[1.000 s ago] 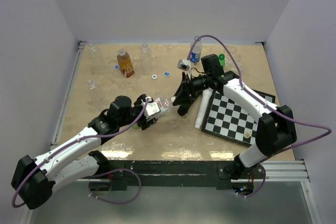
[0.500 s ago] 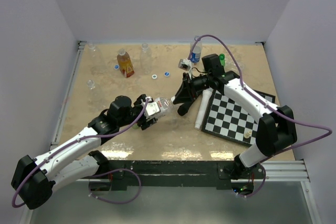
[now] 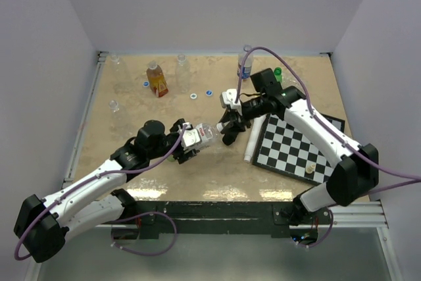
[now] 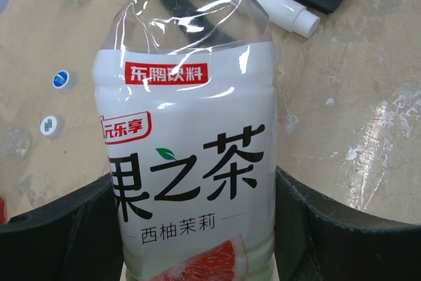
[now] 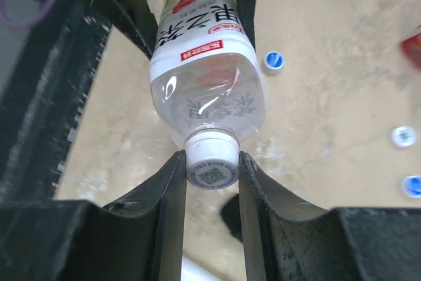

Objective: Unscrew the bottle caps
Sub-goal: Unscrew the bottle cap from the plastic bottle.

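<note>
You've got the white cap (image 5: 212,160) on the neck of the clear white-labelled bottle (image 3: 202,133), pinched between the two fingers of your right gripper (image 3: 228,125). The bottle is held sideways over mid-table, its body clamped in your left gripper (image 3: 189,139), one finger on each side of the label. White tube (image 3: 253,137) and chessboard (image 3: 299,146) lie just right. Loose caps (image 3: 194,96) and amber bottle (image 3: 156,79) sit farther back.

Glossy clear plastic tea bottle (image 4: 191,97)
Smooth white plastic cap (image 5: 212,161) between matt black plastic fingers (image 5: 164,215); beige counter (image 5: 316,129) mottled, scuffed.
</note>
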Motion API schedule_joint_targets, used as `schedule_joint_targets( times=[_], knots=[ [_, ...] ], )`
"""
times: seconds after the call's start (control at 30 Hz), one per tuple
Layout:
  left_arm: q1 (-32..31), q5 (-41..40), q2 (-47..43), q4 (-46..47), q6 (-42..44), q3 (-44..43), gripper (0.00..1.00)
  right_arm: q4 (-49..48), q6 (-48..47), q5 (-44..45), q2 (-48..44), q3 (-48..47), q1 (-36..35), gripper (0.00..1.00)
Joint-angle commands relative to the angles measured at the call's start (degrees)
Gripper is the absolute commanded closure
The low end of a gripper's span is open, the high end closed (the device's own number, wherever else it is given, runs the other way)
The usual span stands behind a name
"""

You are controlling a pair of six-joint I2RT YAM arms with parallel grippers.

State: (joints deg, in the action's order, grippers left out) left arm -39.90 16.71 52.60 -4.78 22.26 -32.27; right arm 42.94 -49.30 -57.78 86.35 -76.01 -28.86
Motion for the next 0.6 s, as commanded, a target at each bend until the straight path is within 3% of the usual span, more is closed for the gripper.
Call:
schedule_joint_targets(
  times=[0.0, 0.23, 0.4, 0.5, 0.57],
  knots=[
    [0.3, -0.6, -0.9, 2.4, -0.5, -1.0, 1.00, 1.3, -26.0, 4.7, -9.2, 2.1, -1.5, 1.00],
    [0.3, -0.5, -0.9, 2.4, -0.6, -1.0, 1.00, 7.9, -44.6, 2.5, -8.9, 2.3, -1.5, 1.00],
    [0.3, -0.4, -0.9, 2.4, -0.6, -1.0, 1.00, 6.1, -43.3, 2.2, -10.9, 5.1, -1.5, 0.99],
    [0.3, -0.4, -0.9, 2.4, -0.6, -1.0, 1.00, 5.1, -41.5, 1.9, -11.6, 6.1, -1.5, 0.91],
    [0.3, -0.4, -0.8, 2.4, -0.6, -1.0, 1.00, 4.6, -39.7, 1.4, -12.0, 6.4, -1.5, 0.78]
  ],
)
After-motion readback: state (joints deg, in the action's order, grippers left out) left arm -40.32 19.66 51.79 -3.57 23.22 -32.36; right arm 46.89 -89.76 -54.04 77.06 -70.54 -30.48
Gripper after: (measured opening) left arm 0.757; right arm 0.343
